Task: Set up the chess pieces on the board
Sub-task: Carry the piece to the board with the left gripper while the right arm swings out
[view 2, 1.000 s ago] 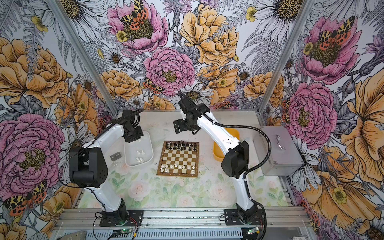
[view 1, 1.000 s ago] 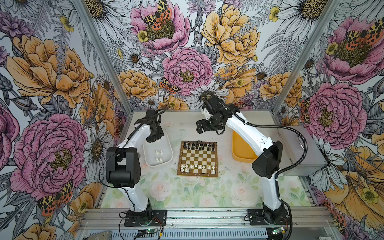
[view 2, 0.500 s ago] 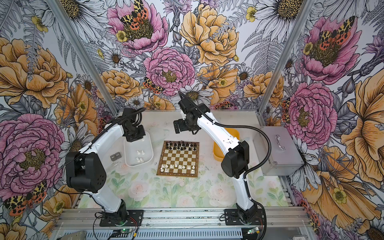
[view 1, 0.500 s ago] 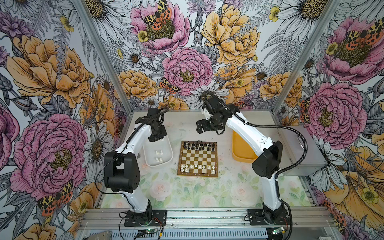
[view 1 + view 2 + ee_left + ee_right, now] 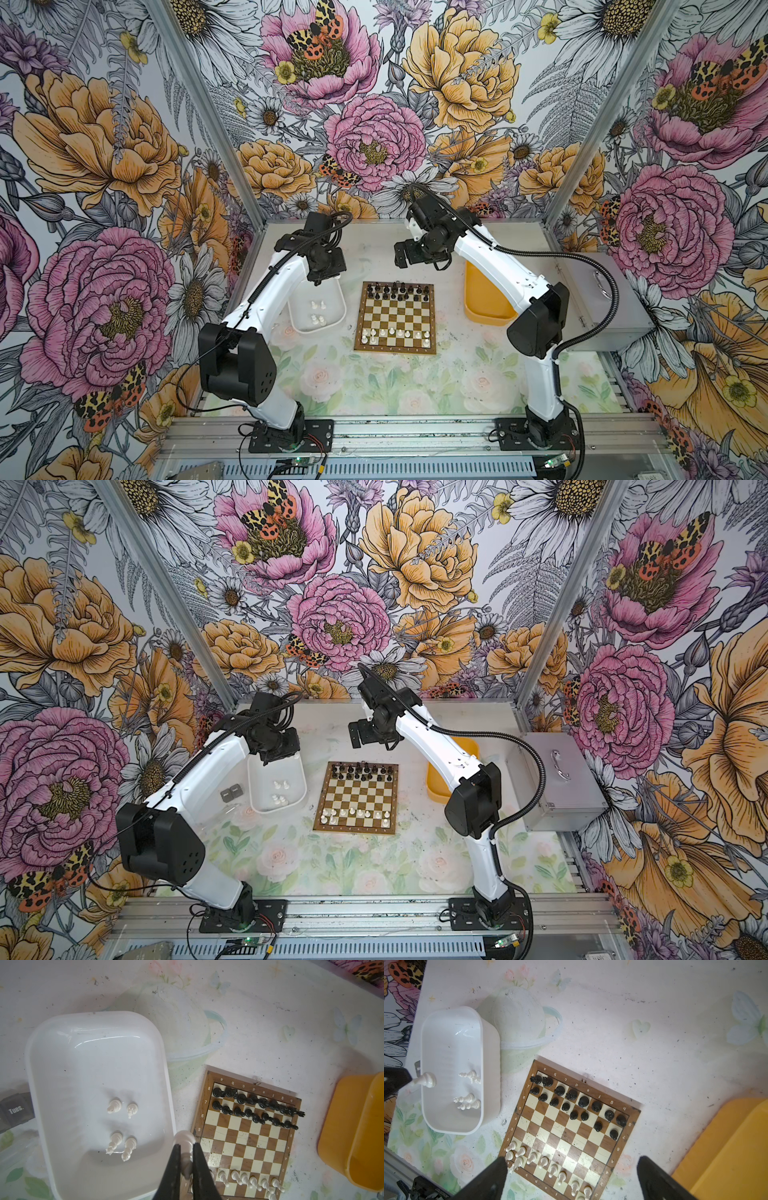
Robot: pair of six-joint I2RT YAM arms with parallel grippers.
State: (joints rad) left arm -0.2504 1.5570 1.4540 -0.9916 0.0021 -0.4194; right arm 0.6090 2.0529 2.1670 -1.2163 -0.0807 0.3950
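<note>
The board [image 5: 397,318] lies mid-table, seen in both top views. Black chess pieces [image 5: 399,291] fill its two far rows, and white chess pieces [image 5: 395,334] stand along its near rows. My left gripper [image 5: 185,1147] is shut on a white piece [image 5: 184,1139]. It hangs over the gap between the white tray's rim [image 5: 166,1064] and the board's edge [image 5: 199,1105]. Several white pieces [image 5: 115,1140] lie in that tray. My right gripper [image 5: 571,1169] hovers open and empty, high above the board; in a top view the right gripper [image 5: 405,259] is over the table just past the board's far edge.
A yellow tray [image 5: 484,299] sits right of the board under the right arm. A grey metal case [image 5: 602,299] stands at the far right. A small dark box marked "Tues." [image 5: 14,1109] lies left of the white tray [image 5: 257,787].
My left gripper has drifted a little toward the board, still holding the white piece. The right arm has not moved.
</note>
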